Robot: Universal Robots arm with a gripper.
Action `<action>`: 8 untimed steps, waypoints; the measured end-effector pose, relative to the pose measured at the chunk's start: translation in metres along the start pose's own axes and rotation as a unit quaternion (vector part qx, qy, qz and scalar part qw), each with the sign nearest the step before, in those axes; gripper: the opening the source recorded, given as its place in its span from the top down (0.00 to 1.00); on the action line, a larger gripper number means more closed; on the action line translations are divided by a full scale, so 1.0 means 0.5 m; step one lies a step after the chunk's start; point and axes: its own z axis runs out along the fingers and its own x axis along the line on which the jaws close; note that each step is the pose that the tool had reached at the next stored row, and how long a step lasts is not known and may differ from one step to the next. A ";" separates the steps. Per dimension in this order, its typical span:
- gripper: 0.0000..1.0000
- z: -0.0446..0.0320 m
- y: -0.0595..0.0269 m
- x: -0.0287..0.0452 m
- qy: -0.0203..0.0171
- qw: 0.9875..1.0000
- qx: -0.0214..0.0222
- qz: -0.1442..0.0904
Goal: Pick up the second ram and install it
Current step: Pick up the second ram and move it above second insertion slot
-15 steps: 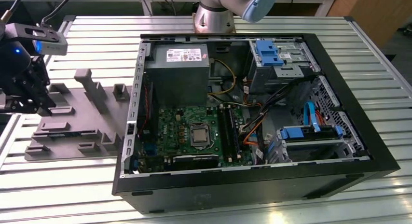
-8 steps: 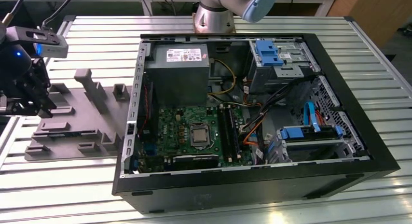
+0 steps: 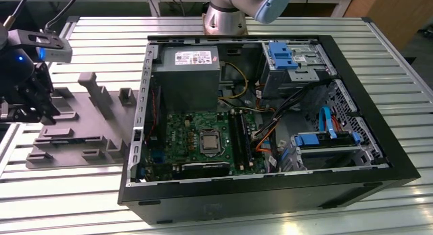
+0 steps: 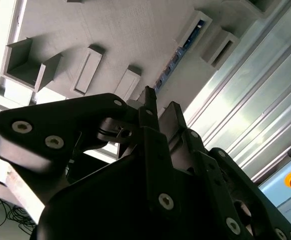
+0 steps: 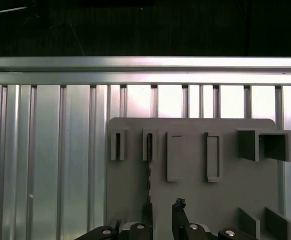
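Gripper [image 5: 162, 212] hangs slightly open over the second ram [image 5: 149, 167], sitting edgewise in a gray holder [image 5: 195, 200] by the tabletop [image 5: 50, 175] edge.

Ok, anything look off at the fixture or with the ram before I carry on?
Nothing stands out. The second ram stands on edge, straight in its slot of the grey fixture, with no visible damage. The gripper is open near one end of it, holding nothing.
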 end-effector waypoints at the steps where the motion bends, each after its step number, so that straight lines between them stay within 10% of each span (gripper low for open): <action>1: 0.70 0.002 0.000 0.001 0.000 1.000 0.000 0.000; 8: 0.70 0.018 0.000 0.005 0.000 1.000 0.000 0.000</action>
